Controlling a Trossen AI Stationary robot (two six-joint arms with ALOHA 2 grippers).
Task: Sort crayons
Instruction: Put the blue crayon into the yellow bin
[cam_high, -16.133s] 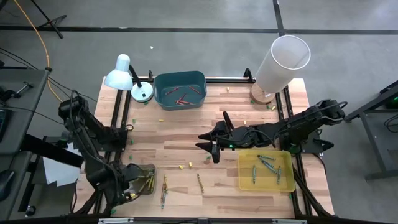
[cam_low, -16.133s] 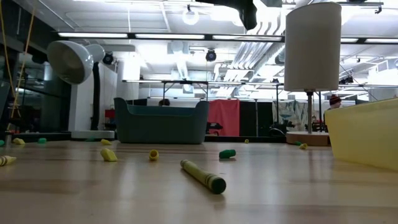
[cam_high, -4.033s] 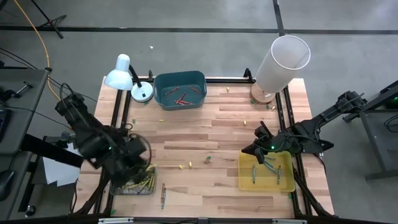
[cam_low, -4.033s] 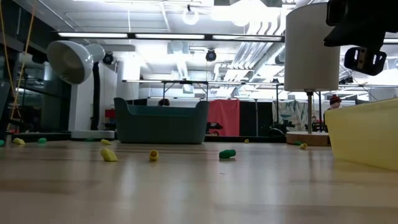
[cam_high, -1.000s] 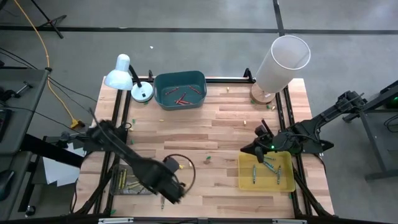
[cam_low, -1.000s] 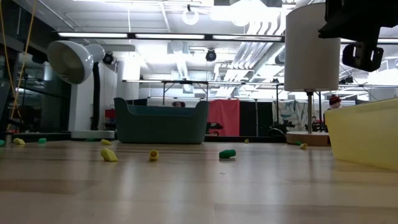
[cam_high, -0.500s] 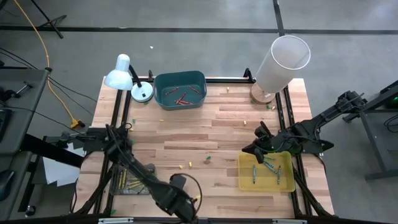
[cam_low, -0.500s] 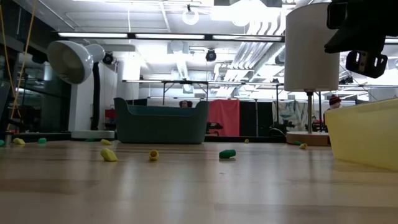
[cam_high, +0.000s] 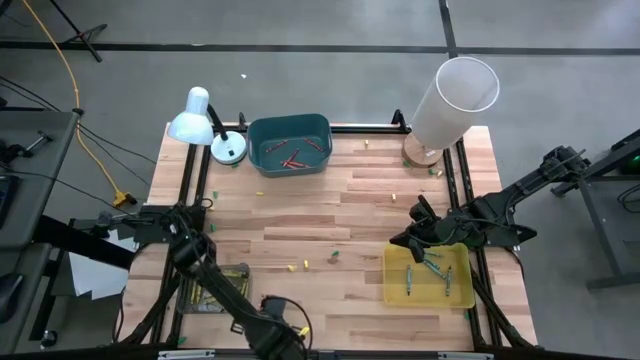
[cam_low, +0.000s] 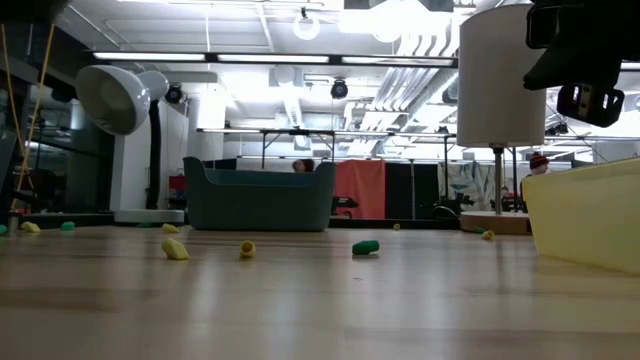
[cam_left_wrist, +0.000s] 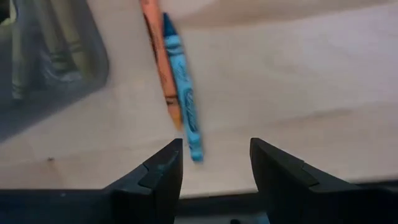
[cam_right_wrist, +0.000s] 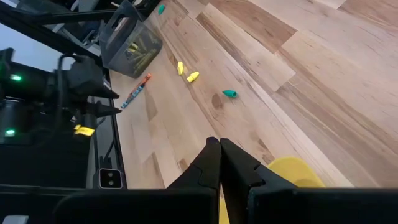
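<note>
Crayons: an orange crayon (cam_left_wrist: 160, 59) and a blue crayon (cam_left_wrist: 182, 87) lie flat, side by side and touching, on the worktop (cam_left_wrist: 298, 74) just ahead of my left end effector (cam_left_wrist: 214, 163). More yellow-green crayons (cam_left_wrist: 56, 43) lie together in a clear tray (cam_left_wrist: 93, 62) nearby.

Grey concrete floor (cam_high: 320, 25); bright ceiling strip lights (cam_low: 300, 57) beyond.

Overhead, table-level, 2 wrist views

Bright ceiling lights (cam_low: 300, 22) flood the room behind the worktop (cam_low: 320, 300), whose near boards go soft. The left wrist view blurs two crayons (cam_left_wrist: 177, 81); overhead light is even, with faint shadows.
</note>
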